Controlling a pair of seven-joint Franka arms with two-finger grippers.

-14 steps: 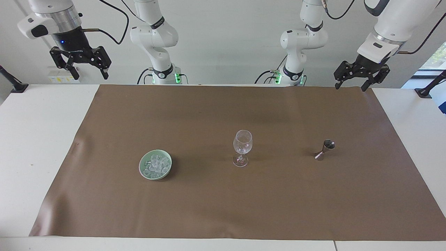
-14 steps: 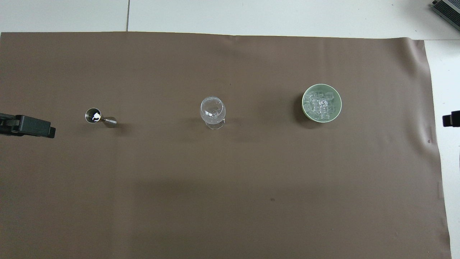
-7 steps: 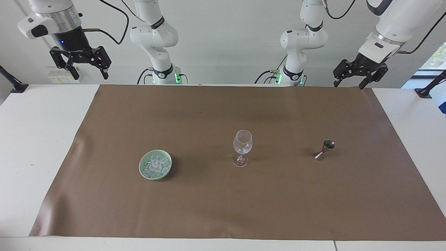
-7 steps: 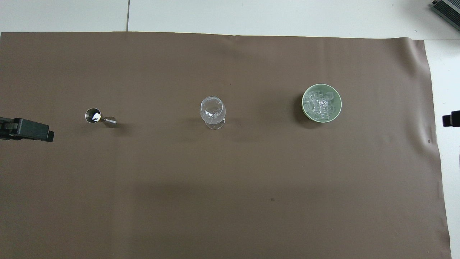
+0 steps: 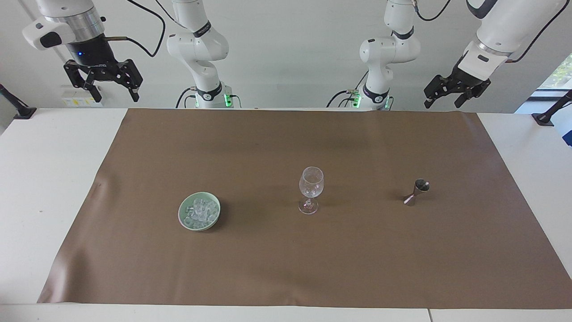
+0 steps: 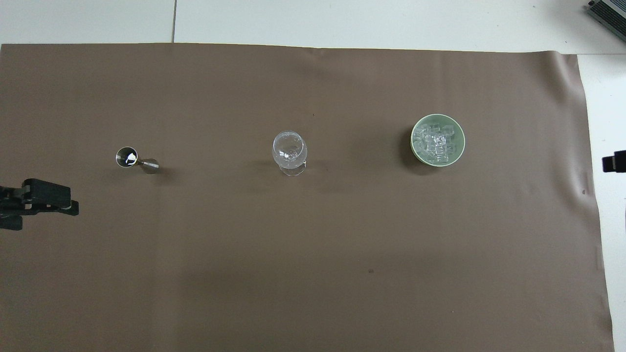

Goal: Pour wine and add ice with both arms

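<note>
- Where the facing view looks across the counter, a brown mat covers most of its top, and three things stand on it in a row, well apart from one another.
- At the middle of that row stands the wine glass, upright on its foot, clear, with no wine showing in it.
- Toward the right arm's end sits a pale green bowl, and the ice lies heaped inside it as small clear cubes.
- Toward the left arm's end stands a small metal jigger, upright, its open cup on top.
- High over the counter's corner by its own base hangs the right hand, its fingers spread wide and holding nothing.
- Raised over the mat's edge at the robots' end hangs the left hand, tilted, fingers apart and empty.

- Seen from the overhead view, the same row runs across the mat: the jigger, the wine glass, then the bowl with the ice filling its hollow.
- At the edge of this view the left hand shows over the mat, beside the jigger and apart from it.
- Only a black tip of the right hand shows at the edge, over bare counter just off the mat.
</note>
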